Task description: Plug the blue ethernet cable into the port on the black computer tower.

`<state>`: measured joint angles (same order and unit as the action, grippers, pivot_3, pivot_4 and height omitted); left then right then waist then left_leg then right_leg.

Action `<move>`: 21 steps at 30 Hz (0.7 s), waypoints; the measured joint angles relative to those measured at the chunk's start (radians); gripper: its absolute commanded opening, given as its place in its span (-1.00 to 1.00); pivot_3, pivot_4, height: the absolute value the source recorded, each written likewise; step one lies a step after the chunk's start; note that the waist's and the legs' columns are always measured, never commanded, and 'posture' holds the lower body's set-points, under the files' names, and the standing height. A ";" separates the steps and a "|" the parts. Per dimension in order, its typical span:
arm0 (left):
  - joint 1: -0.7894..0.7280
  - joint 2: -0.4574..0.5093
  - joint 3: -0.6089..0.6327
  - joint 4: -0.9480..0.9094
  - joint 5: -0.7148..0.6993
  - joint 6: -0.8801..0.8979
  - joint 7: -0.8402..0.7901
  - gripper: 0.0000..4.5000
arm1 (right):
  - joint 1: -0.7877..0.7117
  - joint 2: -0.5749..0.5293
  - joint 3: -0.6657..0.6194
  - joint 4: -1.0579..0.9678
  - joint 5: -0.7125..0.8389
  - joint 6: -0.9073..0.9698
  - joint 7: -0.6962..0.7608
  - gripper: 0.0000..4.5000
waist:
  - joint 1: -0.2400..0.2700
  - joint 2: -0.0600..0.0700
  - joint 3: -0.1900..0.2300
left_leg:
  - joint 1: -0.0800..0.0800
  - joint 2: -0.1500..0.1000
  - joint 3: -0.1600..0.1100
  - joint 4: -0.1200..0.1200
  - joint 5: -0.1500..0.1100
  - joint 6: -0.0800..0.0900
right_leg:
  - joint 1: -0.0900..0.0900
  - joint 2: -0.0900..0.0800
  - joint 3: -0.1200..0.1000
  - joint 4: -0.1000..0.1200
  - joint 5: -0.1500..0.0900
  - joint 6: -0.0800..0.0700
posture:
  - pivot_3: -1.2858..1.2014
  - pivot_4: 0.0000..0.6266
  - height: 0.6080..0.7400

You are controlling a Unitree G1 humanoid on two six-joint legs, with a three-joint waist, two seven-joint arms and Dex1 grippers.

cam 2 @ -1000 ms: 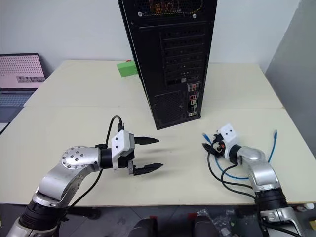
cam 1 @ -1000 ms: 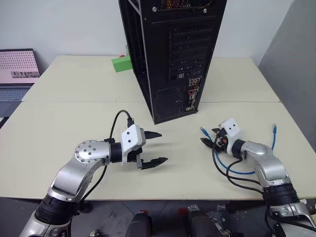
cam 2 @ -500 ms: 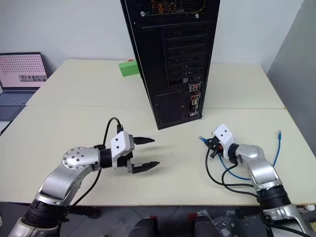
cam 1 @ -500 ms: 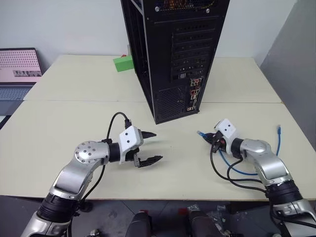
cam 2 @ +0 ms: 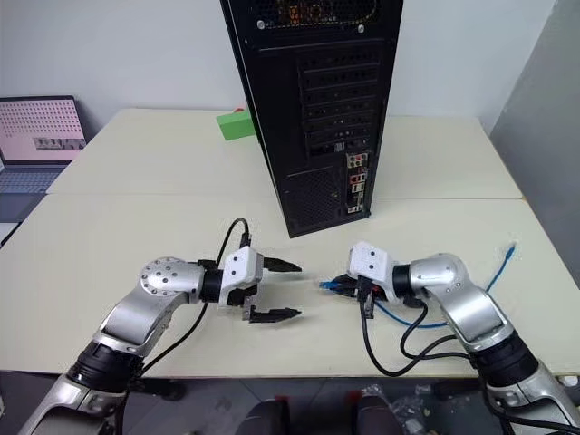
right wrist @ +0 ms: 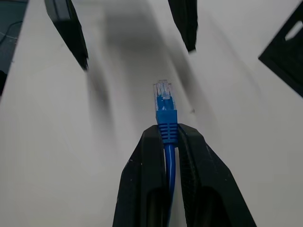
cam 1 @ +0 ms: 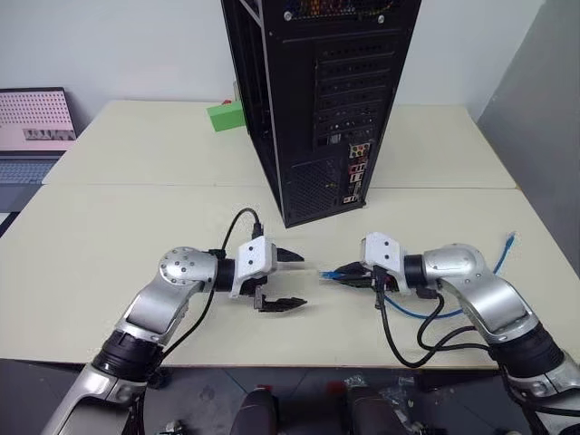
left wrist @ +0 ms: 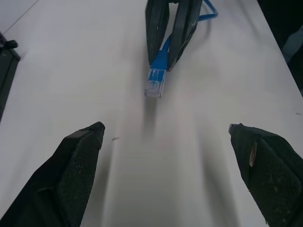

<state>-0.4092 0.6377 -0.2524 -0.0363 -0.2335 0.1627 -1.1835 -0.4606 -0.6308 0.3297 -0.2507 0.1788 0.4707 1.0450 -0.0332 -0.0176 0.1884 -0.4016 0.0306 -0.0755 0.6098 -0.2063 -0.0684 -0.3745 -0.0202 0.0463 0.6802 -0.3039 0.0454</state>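
Observation:
The blue ethernet cable (cam 1: 332, 272) is clamped near one end by my shut right gripper (cam 1: 349, 275), just above the table. Its clear plug (right wrist: 163, 90) sticks out past the fingertips, pointing at my left gripper (cam 1: 292, 281). That gripper is open and empty, a short gap from the plug (left wrist: 155, 87). The rest of the cord trails right across the table to its other plug (cam 1: 511, 241). The black computer tower (cam 1: 326, 91) stands behind both grippers with its rear facing me. The port sits somewhere in the connector cluster (cam 1: 355, 174), too small to single out.
A green block (cam 1: 223, 117) lies left of the tower. A laptop (cam 1: 32, 127) sits at the far left. Black arm cables (cam 1: 426, 340) loop near the table's front edge (cam 1: 299, 364) under my right arm. A grey wall (cam 1: 544, 109) borders the right side.
My right gripper has shut on the cable's plug end, lifted it and carried it left toward the left gripper, turning to point left. The left gripper has shifted slightly toward the middle, still open.

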 measured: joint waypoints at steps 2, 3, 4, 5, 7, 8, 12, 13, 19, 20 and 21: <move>-0.003 -0.008 -0.007 0.011 0.003 -0.006 -0.007 1.00 | 0.000 0.001 0.007 -0.002 0.000 0.006 0.001 -0.95 | 0.000 0.000 0.000 | 0.000 0.000 0.000 0.000 0.000 0.000 | 0.000 0.000 0.000 0.000 0.000 0.000 | 0.03 -0.52 1.00; -0.010 -0.027 -0.018 0.022 0.008 -0.019 -0.010 1.00 | 0.000 0.004 0.008 -0.004 0.001 0.015 0.001 -0.95 | 0.001 0.000 0.000 | 0.000 0.000 0.000 0.000 0.000 0.000 | 0.000 0.000 0.000 0.000 0.000 0.000 | 0.03 -0.52 1.00; -0.013 -0.034 -0.021 0.025 0.008 -0.020 -0.011 1.00 | -0.001 0.005 0.008 -0.005 0.001 0.016 0.001 -0.95 | 0.001 0.000 0.000 | 0.000 0.000 0.000 0.000 0.000 0.000 | 0.000 0.000 0.000 0.000 0.000 0.000 | 0.03 -0.52 1.00; -0.020 -0.049 -0.024 0.036 0.009 -0.022 -0.013 0.92 | -0.001 0.005 0.008 -0.009 0.001 0.018 0.002 -0.95 | 0.000 0.000 0.000 | 0.000 0.000 0.000 0.000 0.000 0.000 | 0.000 0.000 0.000 0.000 0.000 0.000 | 0.03 -0.52 1.00; -0.027 -0.056 -0.027 0.045 0.009 -0.023 -0.018 0.84 | -0.002 0.005 0.008 -0.011 0.001 0.018 0.002 -0.95 | -0.001 0.000 0.000 | 0.000 0.000 -0.001 0.000 0.000 0.000 | 0.000 0.000 0.000 0.000 0.000 0.000 | 0.03 -0.52 1.00; -0.035 -0.058 -0.027 0.050 0.009 -0.023 -0.024 0.73 | -0.002 0.005 0.009 -0.012 0.001 0.019 0.003 -0.95 | -0.001 0.000 0.000 | 0.000 0.000 -0.001 0.000 0.000 0.000 | 0.000 0.000 0.000 0.000 0.000 0.000 | 0.03 -0.52 1.00; -0.039 -0.068 -0.027 0.057 0.009 -0.024 -0.035 0.38 | -0.002 0.005 0.009 -0.018 0.000 0.020 0.004 -0.95 | -0.001 0.000 0.000 | 0.000 0.000 -0.001 0.000 0.000 0.000 | 0.000 0.000 0.000 0.000 0.000 0.000 | 0.03 -0.52 1.00; -0.039 -0.068 -0.027 0.061 0.009 -0.024 -0.042 0.28 | -0.002 0.005 0.009 -0.019 0.000 0.020 0.005 -0.95 | -0.001 0.000 0.000 | 0.000 0.000 -0.001 0.000 0.000 0.000 | 0.000 0.000 -0.001 0.000 0.000 0.000 | 0.03 -0.52 1.00; -0.047 -0.072 -0.027 0.074 0.009 -0.024 -0.054 -0.28 | -0.002 0.004 0.015 -0.026 -0.001 0.021 0.010 -0.95 | 0.000 0.000 0.000 | 0.000 0.000 -0.001 0.000 0.000 0.000 | 0.000 0.000 -0.001 0.000 0.000 0.000 | 0.03 -0.52 1.00; -0.050 -0.073 -0.027 0.074 0.010 -0.024 -0.054 -0.35 | -0.002 0.004 0.018 -0.027 -0.001 0.021 0.010 -0.95 | 0.000 0.000 0.000 | 0.000 0.000 -0.001 0.000 0.000 0.000 | 0.000 0.000 -0.001 0.000 0.000 0.000 | 0.03 -0.52 1.00; -0.054 -0.073 -0.027 0.075 0.011 -0.024 -0.053 -0.47 | -0.002 0.004 0.018 -0.028 -0.001 0.021 0.010 -0.95 | 0.000 0.000 0.000 | 0.000 0.000 -0.001 0.000 0.000 0.000 | 0.000 0.000 -0.001 0.000 0.000 0.000 | 0.03 -0.52 1.00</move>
<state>-0.4635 0.5644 -0.2798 0.0386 -0.2222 0.1382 -1.2367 -0.4626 -0.6265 0.3479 -0.2788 0.1779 0.4916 1.0554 -0.0336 -0.0176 0.1885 -0.4017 0.0306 -0.0763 0.6101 -0.2063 -0.0684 -0.3745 -0.0202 0.0456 0.6805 -0.3039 0.0454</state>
